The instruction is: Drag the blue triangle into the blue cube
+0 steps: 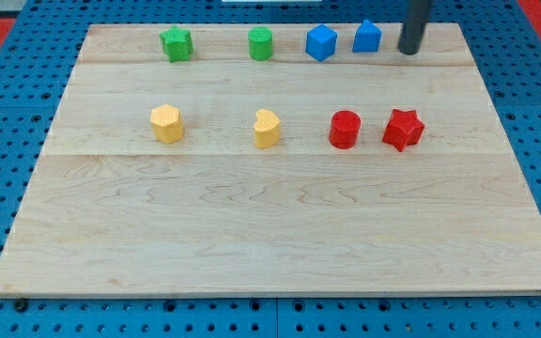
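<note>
Where the rod leaves frame, my tip (409, 51) beside blue triangle (367, 38).

Pale wood board (280, 225) under matt plastic-looking blocks.
The board shows fine grain and plank seams with a smooth finish; the blue triangle (367, 37) and blue cube (320, 42) look matt, and my tip (409, 51) is dark and dull.

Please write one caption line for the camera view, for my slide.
My tip stands right of the blue triangle, which sits apart from the blue cube.
</note>
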You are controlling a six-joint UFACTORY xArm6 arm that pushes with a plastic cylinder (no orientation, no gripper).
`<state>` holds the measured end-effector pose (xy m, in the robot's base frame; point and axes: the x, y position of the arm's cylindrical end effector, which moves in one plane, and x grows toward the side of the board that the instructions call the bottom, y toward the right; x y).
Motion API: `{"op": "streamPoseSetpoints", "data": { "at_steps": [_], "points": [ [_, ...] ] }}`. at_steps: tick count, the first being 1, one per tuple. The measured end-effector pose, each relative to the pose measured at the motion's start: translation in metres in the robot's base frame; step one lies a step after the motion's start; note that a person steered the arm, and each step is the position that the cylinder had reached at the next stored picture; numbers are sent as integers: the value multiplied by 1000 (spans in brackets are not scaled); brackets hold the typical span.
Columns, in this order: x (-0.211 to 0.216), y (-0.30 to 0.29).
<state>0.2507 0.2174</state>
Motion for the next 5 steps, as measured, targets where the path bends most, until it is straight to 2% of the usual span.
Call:
{"op": "streamPoseSetpoints", "data": {
  "at_steps": [1,3,5],
  "points": [
    [-12,11],
    [-43,-11],
    [-38,-51]
  ]
}}
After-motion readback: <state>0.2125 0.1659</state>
